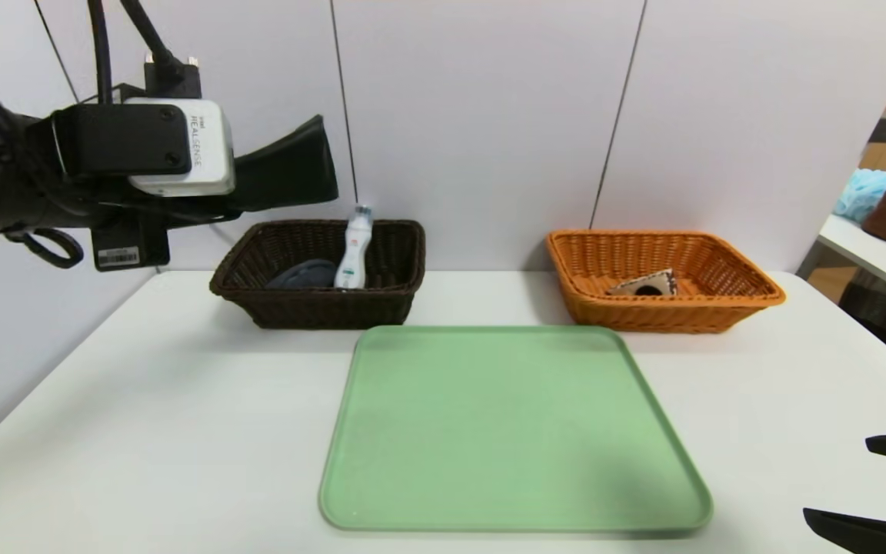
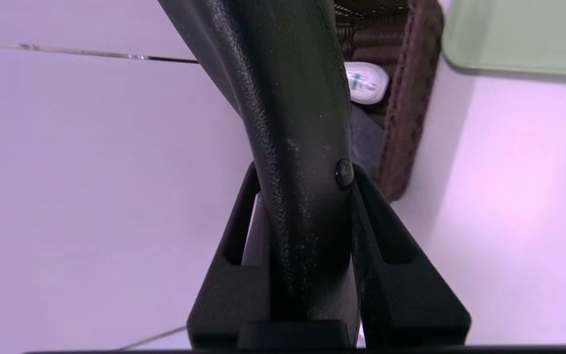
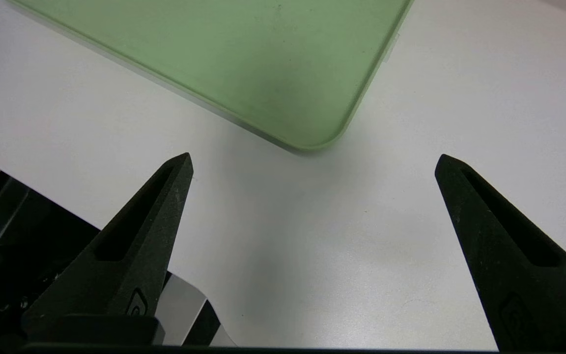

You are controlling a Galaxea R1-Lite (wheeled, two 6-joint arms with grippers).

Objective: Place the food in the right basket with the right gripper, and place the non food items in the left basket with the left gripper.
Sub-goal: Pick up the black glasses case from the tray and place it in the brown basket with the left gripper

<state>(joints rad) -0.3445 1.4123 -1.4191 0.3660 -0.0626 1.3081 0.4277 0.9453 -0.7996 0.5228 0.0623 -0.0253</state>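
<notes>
1. Wall [image 1: 481, 138]: white, panelled, behind everything.
2. Table [image 1: 181, 415]: white, with its far edge near the wall.
3. Tray [image 1: 512, 431]: green and bare, flat on the middle of the table.
4. Left basket [image 1: 328, 312]: dark brown, beyond the tray, toward its left corner.
5. Right basket [image 1: 658, 315]: orange, beyond the tray, toward its right corner.
6. Left gripper [image 2: 303, 167]: raised above table height, short of the left basket and to its left, pinching the black item [image 1: 289, 169]. The item sticks out toward the basket, its wide end foremost, held well above the rim.
7. Right gripper [image 3: 315, 155]: spread wide, nothing between its fingers, low over the table near the tray's near right corner.
8. Bottle [image 1: 354, 250]: white, leaning in the left basket, its cap above the rim.
9. Grey item [image 1: 304, 275]: in the left basket, beside the bottle.
10. Wedge [image 1: 651, 285]: cream with a dark patch, inside the right basket.
</notes>
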